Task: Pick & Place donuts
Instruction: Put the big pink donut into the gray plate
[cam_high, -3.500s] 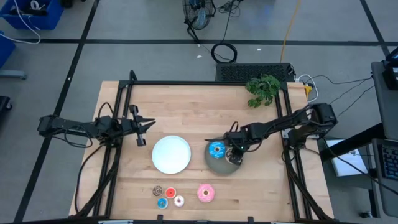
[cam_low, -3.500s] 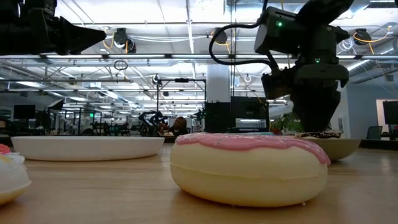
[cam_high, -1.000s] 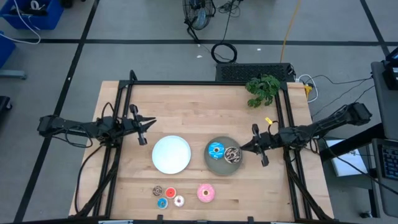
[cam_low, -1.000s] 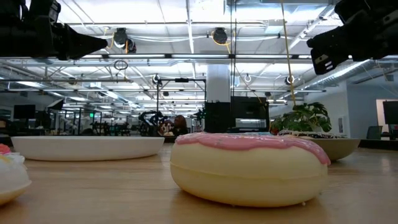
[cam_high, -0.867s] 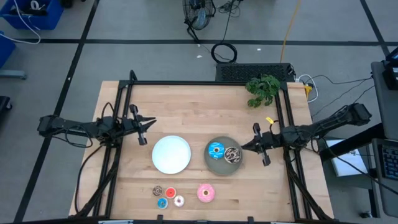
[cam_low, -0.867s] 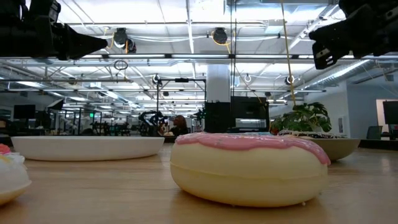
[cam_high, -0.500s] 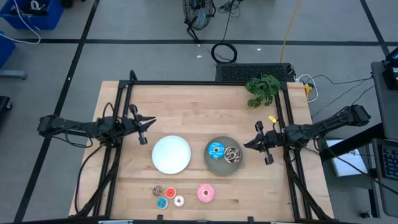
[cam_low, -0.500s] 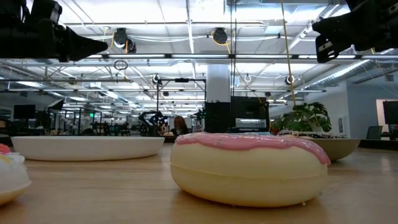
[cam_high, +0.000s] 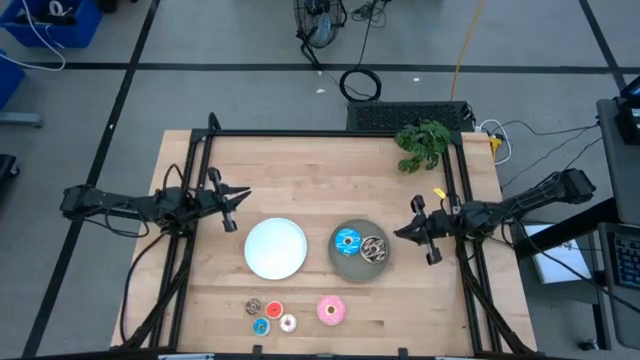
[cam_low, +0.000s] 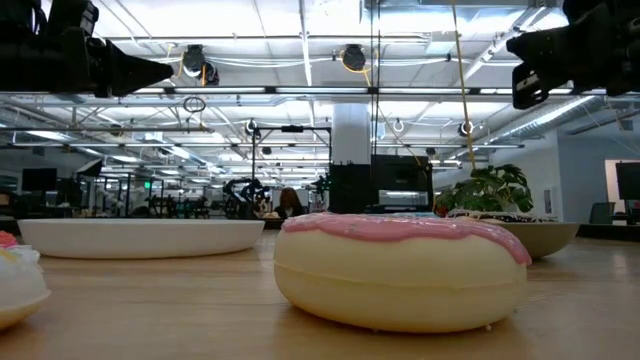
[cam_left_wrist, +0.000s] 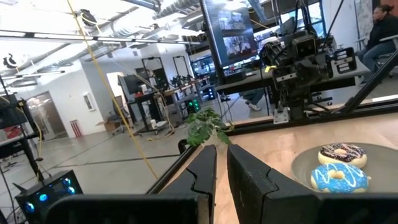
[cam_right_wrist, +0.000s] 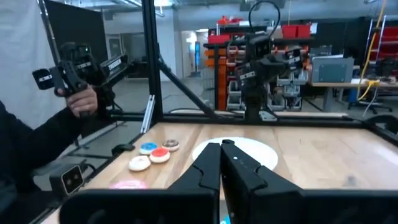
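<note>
Right gripper (cam_high: 417, 231) hangs near the table's right edge, just off the right rim of the grey plate (cam_high: 346, 265). Its fingers meet at the tips in the right wrist view; it holds nothing. Left gripper (cam_high: 231, 206) waits toward the left edge, fingers nearly together, also empty.

Grey plate holds the blue donut (cam_high: 348, 240) and the dark sprinkled donut (cam_high: 374, 247), side by side. White plate (cam_high: 275, 249) sits bare at table centre.

Remaining: pink donut (cam_high: 331, 310) near the front edge, about mid-width; four tiny donuts (cam_high: 269, 315) clustered to its left.

Key relation: the pink donut lies forward and leftward of the right gripper, past the grey plate. Judged nearer the right arm than the left; a ring has no long axis, so approach angle is free.

Change: 3.5 s ago the right gripper stood over the grey plate at the sprinkled donut's spot; it has since drawn back rightward. Over the last second it crept only slightly further. Left arm unchanged.
</note>
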